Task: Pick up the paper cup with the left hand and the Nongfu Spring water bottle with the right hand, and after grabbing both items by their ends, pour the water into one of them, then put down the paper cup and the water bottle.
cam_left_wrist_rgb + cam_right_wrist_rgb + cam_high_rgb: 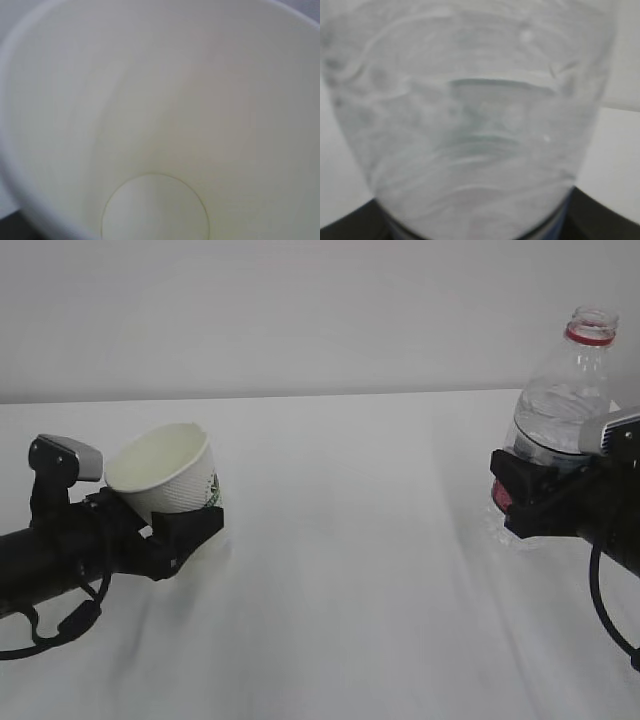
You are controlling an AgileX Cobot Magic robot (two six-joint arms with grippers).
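Your left pincer (178,532) is closed around the lower part of the paper cup (165,476), holding it off the tabletop (350,570) with the mouth tipped up and back toward the arm, so the cup sits just above and between the black fingers. From your left wrist camera the paper cup (160,120) fills the whole frame: a cream inside wall running down to the round bottom disc, with nothing in it that you can make out. Your right pincer (525,502) grips the Nongfu Spring water bottle (560,400) around its middle, the bottle standing nearly upright, its neck and red ring rising above the pincer and its ribbed base showing just below and beside the fingers. The mouth of the bottle looks uncapped. Water shows in the upper body above the grip, and in your right wrist camera the bottle (470,125) is a blurred clear mass right in front of the lens. Between the two pincers lies only bare white tabletop, with a plain pale wall behind; the pincers are well apart. On the cup's side facing away from the left pincer there is a small green-and-black print, too small to read. A bit of red label peeks out by the right pincer's fingers, with no legible writing.
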